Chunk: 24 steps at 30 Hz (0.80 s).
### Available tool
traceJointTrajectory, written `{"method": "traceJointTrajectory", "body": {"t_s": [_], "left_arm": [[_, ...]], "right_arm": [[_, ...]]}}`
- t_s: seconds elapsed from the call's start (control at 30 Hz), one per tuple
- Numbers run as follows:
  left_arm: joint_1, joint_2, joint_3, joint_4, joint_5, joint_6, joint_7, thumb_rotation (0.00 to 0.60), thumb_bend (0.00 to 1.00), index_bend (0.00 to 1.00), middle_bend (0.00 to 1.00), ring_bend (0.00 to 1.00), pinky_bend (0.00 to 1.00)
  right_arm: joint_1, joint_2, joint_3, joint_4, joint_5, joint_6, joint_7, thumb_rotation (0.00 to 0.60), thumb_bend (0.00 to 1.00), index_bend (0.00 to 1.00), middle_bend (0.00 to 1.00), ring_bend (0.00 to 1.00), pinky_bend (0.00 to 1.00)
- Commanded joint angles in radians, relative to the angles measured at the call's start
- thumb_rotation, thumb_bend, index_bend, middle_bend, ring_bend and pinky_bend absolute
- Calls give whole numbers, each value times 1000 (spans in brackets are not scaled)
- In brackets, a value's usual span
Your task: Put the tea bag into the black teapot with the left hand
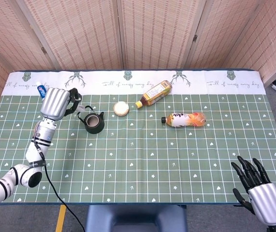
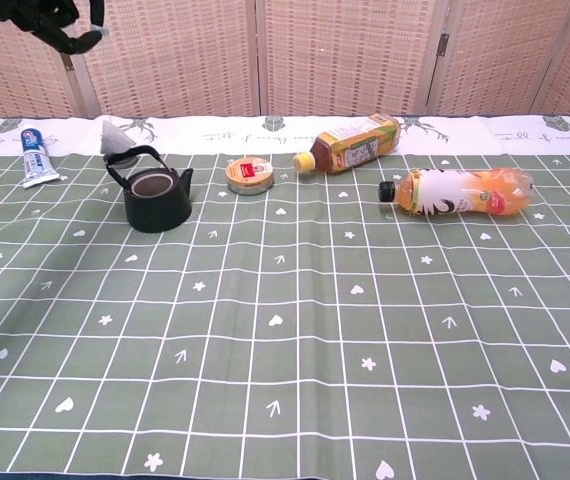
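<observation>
I have the long table under its green grid-patterned cloth point(image 1: 143, 159) in front of me, and nearly everything on it sits toward the far side. The biggest items are two plastic bottles lying flat: an orange-drink bottle point(image 2: 457, 191) right of centre and a brown tea bottle with a yellow cap point(image 2: 352, 144) beyond it. Next in size is my left hand point(image 1: 55, 103), raised above the table's far-left area; its fingers curl inward, and from the chest view it appears to pinch the string of the tea bag, though I can't make out the contact clearly. My right hand point(image 1: 259, 191) hovers at the near-right corner, fingers spread, holding nothing, well away from the work.

The black teapot with an arched handle point(image 2: 155, 196) stands upright just right of the left hand, its mouth uncovered. A small round yellow-lidded tin point(image 2: 250, 175) sits beside it, and a blue-and-white toothpaste tube point(image 2: 34, 166) lies to its left.

The small whitish tea bag point(image 2: 113, 140) dangles below the left hand, behind and slightly left of the teapot's handle, not over the opening. I judge the hand must carry it right and toward me, clearing the handle, before lowering.
</observation>
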Motion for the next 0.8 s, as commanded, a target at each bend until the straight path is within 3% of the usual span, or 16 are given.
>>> {"method": "traceJointTrajectory", "body": {"t_s": [0.03,0.6,0.8], "left_arm": [[0,7,6,-18,-1,1,18,600,509,642,1000,1000,1000],[-4,38,14,-120,-22,22,134,600,509,643,1000,1000,1000],[-2,27,29,-96,-28,11,127,600,508,640,1000,1000,1000]], "right_arm": [[0,-1,1,-1,0,2,-3,600,365,0,0,113,29],[-3,0,-3,5,-10,14,2,600,365,0,0,111,29],[-9,-6,-6,10,-20,23,-7,600,365,0,0,114,29]]}}
